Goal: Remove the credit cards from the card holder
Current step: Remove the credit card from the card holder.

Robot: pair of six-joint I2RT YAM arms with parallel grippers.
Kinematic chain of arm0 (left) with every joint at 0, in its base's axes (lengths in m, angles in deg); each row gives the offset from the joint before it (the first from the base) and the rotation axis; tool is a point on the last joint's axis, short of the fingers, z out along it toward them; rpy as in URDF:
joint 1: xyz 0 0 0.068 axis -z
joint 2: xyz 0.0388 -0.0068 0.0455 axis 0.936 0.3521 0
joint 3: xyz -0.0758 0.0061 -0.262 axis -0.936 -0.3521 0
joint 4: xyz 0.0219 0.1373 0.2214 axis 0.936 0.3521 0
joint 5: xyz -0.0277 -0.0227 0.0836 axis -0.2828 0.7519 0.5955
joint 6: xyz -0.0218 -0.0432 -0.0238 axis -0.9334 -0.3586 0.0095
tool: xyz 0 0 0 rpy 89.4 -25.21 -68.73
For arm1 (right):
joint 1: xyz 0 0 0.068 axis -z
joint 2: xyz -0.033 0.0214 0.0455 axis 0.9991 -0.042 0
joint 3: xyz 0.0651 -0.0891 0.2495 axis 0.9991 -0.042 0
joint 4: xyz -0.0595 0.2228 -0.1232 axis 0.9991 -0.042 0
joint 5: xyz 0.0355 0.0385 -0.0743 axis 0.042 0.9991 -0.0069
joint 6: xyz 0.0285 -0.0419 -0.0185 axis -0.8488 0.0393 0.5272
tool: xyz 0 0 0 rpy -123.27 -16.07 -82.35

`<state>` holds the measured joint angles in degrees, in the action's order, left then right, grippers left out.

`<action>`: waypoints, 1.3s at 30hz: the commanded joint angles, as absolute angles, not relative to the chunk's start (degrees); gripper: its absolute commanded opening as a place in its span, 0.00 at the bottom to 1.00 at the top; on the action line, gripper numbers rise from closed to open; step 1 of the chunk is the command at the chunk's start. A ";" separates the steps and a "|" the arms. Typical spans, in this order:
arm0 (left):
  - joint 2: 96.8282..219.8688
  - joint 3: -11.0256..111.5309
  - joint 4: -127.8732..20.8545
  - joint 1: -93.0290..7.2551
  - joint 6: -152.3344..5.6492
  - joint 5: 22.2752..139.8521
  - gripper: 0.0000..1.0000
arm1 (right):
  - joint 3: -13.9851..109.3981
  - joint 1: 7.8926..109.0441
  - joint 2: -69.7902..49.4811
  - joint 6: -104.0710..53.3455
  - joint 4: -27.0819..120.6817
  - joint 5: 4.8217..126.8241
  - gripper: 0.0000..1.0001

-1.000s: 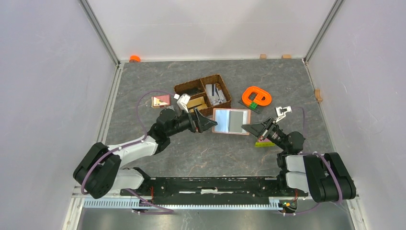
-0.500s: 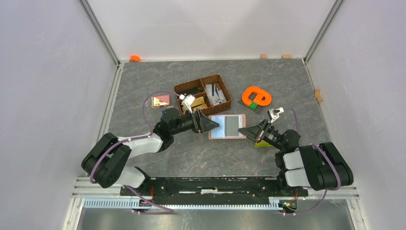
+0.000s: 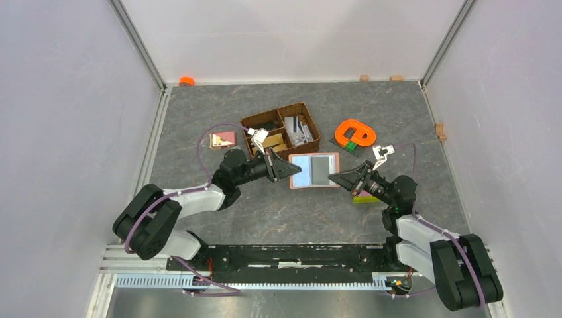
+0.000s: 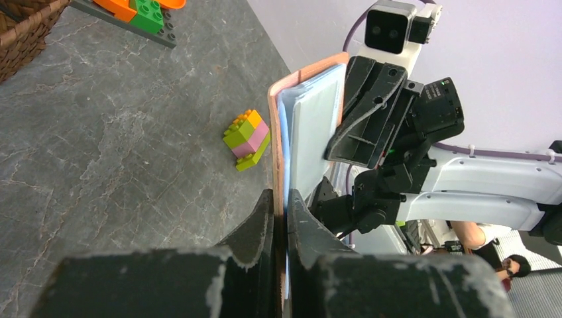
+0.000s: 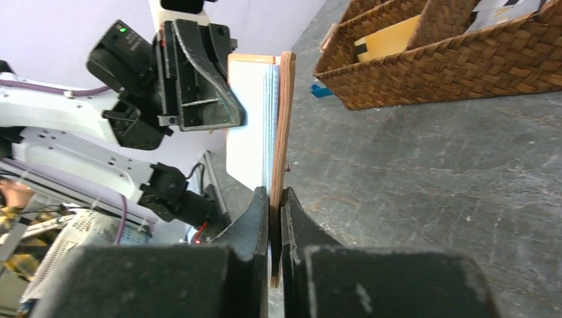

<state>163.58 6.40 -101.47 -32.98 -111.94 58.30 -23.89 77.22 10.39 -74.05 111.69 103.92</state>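
The card holder (image 3: 314, 171) is spread open flat, reddish-brown rim up, above the table between my two arms. Its pale shiny sleeves (image 4: 311, 132) face up. I cannot tell whether credit cards sit inside them. My left gripper (image 3: 296, 170) is shut on its left edge (image 4: 275, 132). My right gripper (image 3: 335, 177) is shut on the opposite edge (image 5: 285, 119). Each wrist view shows the other gripper across the holder. Grey and white credit cards (image 3: 298, 130) lie in the woven basket's right compartment.
The dark woven basket (image 3: 268, 120) stands just behind the holder, a small blue block (image 5: 323, 91) at its foot. An orange ring on a green-and-dark base (image 3: 355, 134) lies back right. A yellow-green-pink brick stack (image 4: 247, 138) sits under my right arm. A pink-and-tan piece (image 3: 223, 140) lies left.
My left gripper has closed from wide open onto the holder's left edge. The holder, with both grippers, has shifted slightly left and back. My right arm has swung its elbow outward.
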 commanded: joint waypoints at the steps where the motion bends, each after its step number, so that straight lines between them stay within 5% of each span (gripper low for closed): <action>1: 161.50 6.42 -103.53 -32.82 -111.47 57.77 0.02 | -20.90 76.26 13.21 -64.06 102.36 100.66 0.14; 4: 159.04 5.73 -100.20 -32.82 -109.38 60.44 0.02 | -20.66 76.18 13.70 -62.67 100.45 100.16 0.27; 9: 157.47 5.66 -96.64 -32.82 -107.86 62.99 0.02 | -20.30 75.93 13.70 -61.79 99.37 100.01 0.28; 18: 157.59 5.81 -95.78 -32.82 -107.66 63.36 0.02 | -18.88 73.32 13.53 -60.24 98.59 100.24 0.15; 24: 158.87 6.71 -96.75 -32.79 -108.10 61.30 0.02 | -11.34 64.64 15.80 -46.56 78.54 89.43 0.06; 34: 161.43 7.68 -96.49 -32.57 -108.37 60.72 0.02 | -8.84 60.70 14.35 -42.81 72.37 82.99 0.03; 39: 162.28 8.20 -96.22 -31.90 -108.11 60.80 0.02 | -8.10 59.31 12.60 -42.28 72.02 82.58 0.13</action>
